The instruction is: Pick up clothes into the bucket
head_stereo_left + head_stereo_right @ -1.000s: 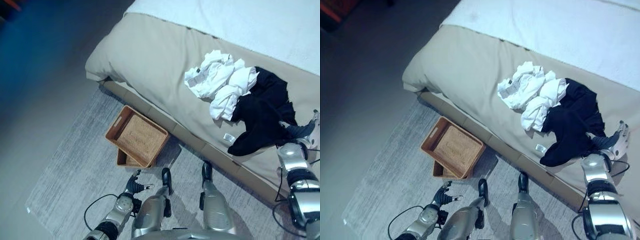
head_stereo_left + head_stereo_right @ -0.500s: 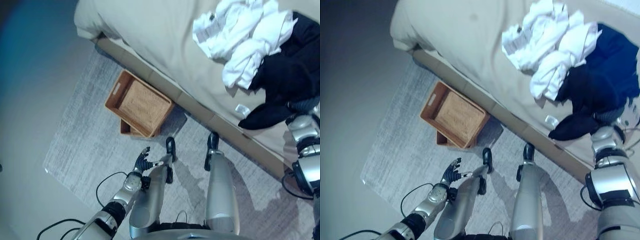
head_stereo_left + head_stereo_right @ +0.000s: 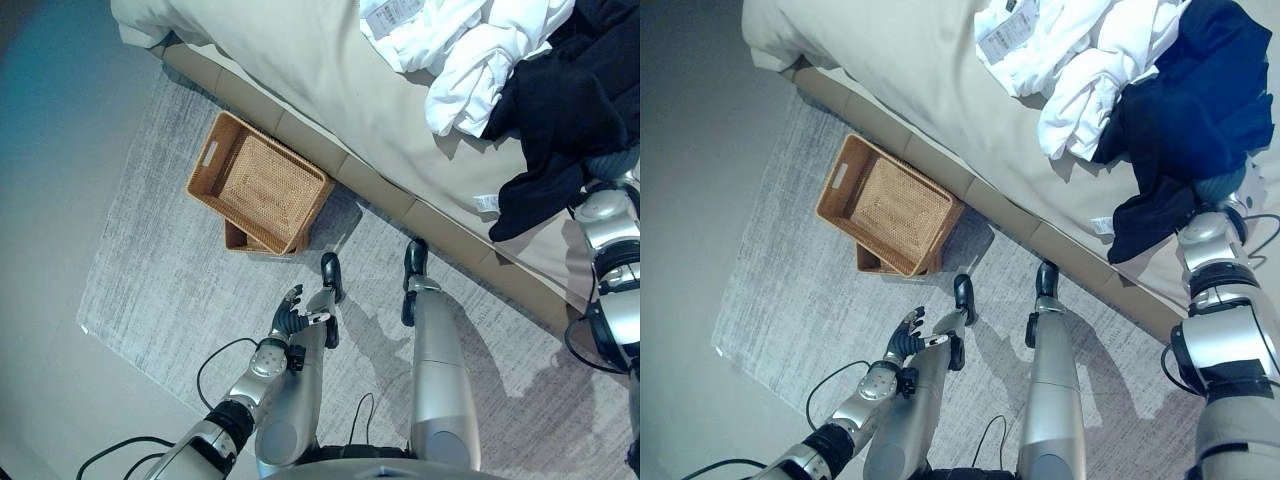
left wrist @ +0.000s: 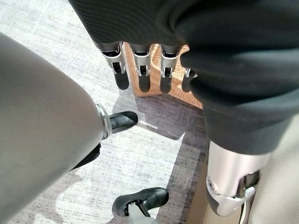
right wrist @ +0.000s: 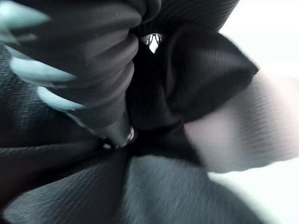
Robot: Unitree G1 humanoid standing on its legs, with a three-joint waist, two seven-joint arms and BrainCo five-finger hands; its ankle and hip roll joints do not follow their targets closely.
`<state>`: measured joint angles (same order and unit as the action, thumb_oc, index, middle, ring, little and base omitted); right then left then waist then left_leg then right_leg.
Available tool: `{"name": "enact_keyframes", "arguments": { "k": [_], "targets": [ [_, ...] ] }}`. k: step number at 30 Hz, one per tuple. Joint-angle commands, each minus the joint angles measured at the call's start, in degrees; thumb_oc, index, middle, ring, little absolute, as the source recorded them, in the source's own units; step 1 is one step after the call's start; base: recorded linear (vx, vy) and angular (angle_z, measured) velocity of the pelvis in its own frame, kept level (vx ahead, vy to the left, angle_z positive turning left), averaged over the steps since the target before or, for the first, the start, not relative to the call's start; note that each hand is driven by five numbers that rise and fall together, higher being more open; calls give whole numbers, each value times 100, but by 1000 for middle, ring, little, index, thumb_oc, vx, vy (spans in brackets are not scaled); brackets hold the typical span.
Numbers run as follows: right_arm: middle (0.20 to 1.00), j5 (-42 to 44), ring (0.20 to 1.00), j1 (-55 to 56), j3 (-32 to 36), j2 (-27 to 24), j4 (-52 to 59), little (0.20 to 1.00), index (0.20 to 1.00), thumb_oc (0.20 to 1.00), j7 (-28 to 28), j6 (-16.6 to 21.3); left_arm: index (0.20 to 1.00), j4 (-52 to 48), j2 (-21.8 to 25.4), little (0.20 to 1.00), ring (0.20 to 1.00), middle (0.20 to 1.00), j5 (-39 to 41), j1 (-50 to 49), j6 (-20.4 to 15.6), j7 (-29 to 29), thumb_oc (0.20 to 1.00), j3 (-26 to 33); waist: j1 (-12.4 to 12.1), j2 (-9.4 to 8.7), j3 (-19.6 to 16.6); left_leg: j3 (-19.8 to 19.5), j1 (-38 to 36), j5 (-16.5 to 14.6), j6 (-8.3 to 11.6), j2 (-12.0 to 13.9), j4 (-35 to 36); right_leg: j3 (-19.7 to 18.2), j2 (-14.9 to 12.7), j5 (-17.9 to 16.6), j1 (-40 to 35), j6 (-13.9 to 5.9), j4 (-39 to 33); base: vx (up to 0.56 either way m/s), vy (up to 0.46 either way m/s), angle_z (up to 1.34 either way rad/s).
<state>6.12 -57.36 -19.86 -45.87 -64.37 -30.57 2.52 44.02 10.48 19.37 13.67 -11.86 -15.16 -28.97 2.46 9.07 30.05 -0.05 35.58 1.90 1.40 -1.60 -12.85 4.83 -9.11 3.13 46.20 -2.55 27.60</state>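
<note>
A black garment (image 3: 560,100) lies on the beige bed (image 3: 320,70) at the right, beside a heap of white clothes (image 3: 470,45). My right hand (image 3: 612,165) is pushed in at the near edge of the black garment. In the right wrist view black cloth is bunched between its thumb and fingers. An empty brown wicker basket (image 3: 258,185) stands on the rug by the bed's side. My left hand (image 3: 290,318) hangs low near the floor, open and holding nothing, with the basket (image 4: 180,81) past its fingers (image 4: 142,70).
A grey rug (image 3: 150,290) covers the floor in front of the bed. A second, smaller wicker tray (image 3: 240,240) sticks out from under the basket. A small white tag (image 3: 487,203) lies on the bed near the black garment's edge.
The camera has tipped downward, so the bed and basket sit higher in view. My right hand has gone from beside the black garment into its edge. The left hand stays low.
</note>
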Motion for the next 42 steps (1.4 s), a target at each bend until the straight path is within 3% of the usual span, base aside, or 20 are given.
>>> {"name": "enact_keyframes", "arguments": {
  "k": [1, 7, 8, 9, 11, 14, 18, 23, 25, 30, 35, 42],
  "targets": [
    [200, 284, 200, -217, 206, -223, 1208, 200, 200, 200, -547, 799, 1000, 189, 282, 1000, 1000, 1000, 17, -202, -173, -162, 1000, 285, 18, -519, -25, -135, -388, -115, 91, -80, -199, 154, -97, 35, -897, -177, -218, -44, -4, -12],
    [200, 249, 200, -275, 523, -544, 2239, 200, 200, 200, -652, 918, 1000, 527, 389, 1000, 1000, 1000, -135, -204, -130, -155, 1000, 580, 63, -915, -25, -66, -1251, -105, 117, 31, 184, 182, 31, -327, -1875, -305, -1006, -25, 10, -7],
    [200, 248, 200, -281, 527, -545, 2240, 200, 200, 200, -652, 918, 1000, 527, 391, 1000, 1000, 1000, -136, -196, -130, -154, 1000, 583, 63, -914, -25, -67, -1242, -66, 114, 30, 209, 186, 33, -373, -1875, -305, -1048, 6, 25, -9],
    [200, 209, 200, -354, 548, -683, 2399, 200, 200, 200, -614, 907, 1000, 636, 450, 1000, 1000, 1000, -232, -229, -88, -109, 1000, 675, 56, -1066, -40, 6, -1624, -119, 116, 86, 317, 169, 87, -471, -2301, -364, -1311, 28, 22, -9],
    [200, 171, 200, -356, 562, -737, 2505, 200, 200, 200, -613, 899, 1000, 674, 490, 1000, 1000, 1000, -269, -274, -73, -79, 1000, 726, 51, -1128, -115, 40, -1748, -93, 109, 97, 402, 166, 113, -557, -2448, -386, -1485, 25, 18, -18],
    [200, 44, 200, -252, 774, -1016, 2850, 200, 200, 200, -576, 834, 1000, 824, 570, 1000, 1000, 1000, -441, -457, 15, 54, 1000, 898, 59, -1348, -569, 158, -2285, -107, 111, 147, 727, 169, 180, -722, -3100, -483, -2061, 83, 14, -21],
    [200, -196, 200, -130, 967, -1378, 2934, 200, 200, 200, -625, 731, 1000, 862, 648, 1000, 1000, 1000, -588, -617, 65, 183, 1000, 1033, 62, -1456, -1058, 194, -2645, -60, 130, 166, 1072, 195, 219, -871, -3479, -547, -2535, 76, 4, -9],
    [200, -460, 200, 62, 1362, -1843, 3263, 200, 200, 200, -774, 648, 1000, 628, 731, 1000, 1000, 1000, -704, -752, 78, 254, 1000, 1188, 50, -1562, -1638, 269, -3125, -20, 149, 226, 1380, 260, 295, -841, -3977, -586, -2799, 87, 11, -9],
    [200, -494, 200, 138, 1439, -1900, 3315, 200, 200, 200, -773, 637, 1000, 482, 753, 1000, 1000, 1000, -678, -832, 82, 259, 1000, 1222, 38, -1578, -1710, 271, -3226, -51, 145, 227, 1370, 281, 293, -804, -4088, -586, -2785, 76, 9, -3],
    [200, -505, 200, 361, 1569, -2053, 3516, 200, 200, 200, -606, 629, 1000, -635, 945, 1000, 1000, 1000, -606, -993, -5, 332, 1000, 1312, 23, -1638, -2083, 322, -3596, -261, 115, 254, 1300, 277, 300, -639, -4500, -582, -2760, 104, 9, -3],
    [200, 18, 200, 693, 1320, -1759, 3983, 200, 200, 200, 160, 747, 1000, -2536, 1503, 1000, 1000, 1000, -388, -911, 9, 704, 1000, 1297, 78, -1611, -2436, 393, -3960, -397, 110, 306, 1285, 224, 343, -495, -4819, -559, -2739, 78, 16, -1],
    [200, 702, 200, 1277, 1048, -1479, 5017, 200, 200, 200, 1147, 809, 1000, -3849, 1924, 1000, 1000, 1000, 85, 1, 114, 1054, 1000, 1001, 212, -1588, -2681, 466, -4207, -392, 141, 360, 1419, 240, 376, -462, -5024, -550, -2815, 33, -4, -7]
  ]
}}
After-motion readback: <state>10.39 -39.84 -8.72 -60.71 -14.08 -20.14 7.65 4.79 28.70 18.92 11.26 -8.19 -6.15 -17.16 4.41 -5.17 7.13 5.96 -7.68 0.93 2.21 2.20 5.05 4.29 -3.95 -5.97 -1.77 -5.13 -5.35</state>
